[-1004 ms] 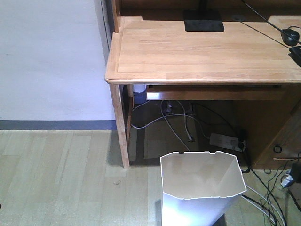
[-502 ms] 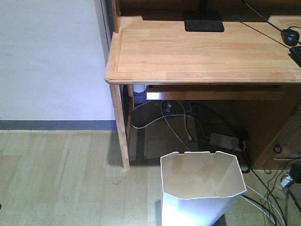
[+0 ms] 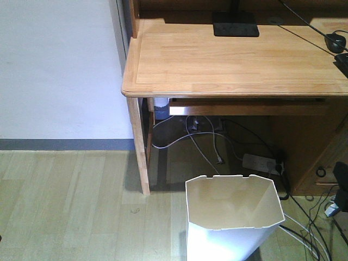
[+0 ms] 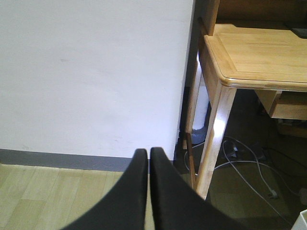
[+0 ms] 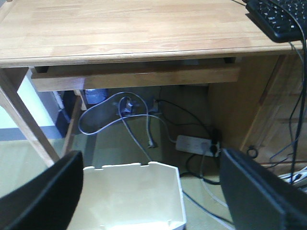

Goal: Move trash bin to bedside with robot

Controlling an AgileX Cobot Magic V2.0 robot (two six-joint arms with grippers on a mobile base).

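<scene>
On the floor [image 3: 65, 206] before the desk [image 3: 234, 60], right gripper [image 5: 153, 191] faced the bin [image 3: 234, 217] spread wide, left gripper [image 4: 147, 163] pressed together; best to straddle one wall before pinching.

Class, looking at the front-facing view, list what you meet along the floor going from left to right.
grey baseboard → desk leg → trash bin → loose cables on the floor near the right edge
</scene>
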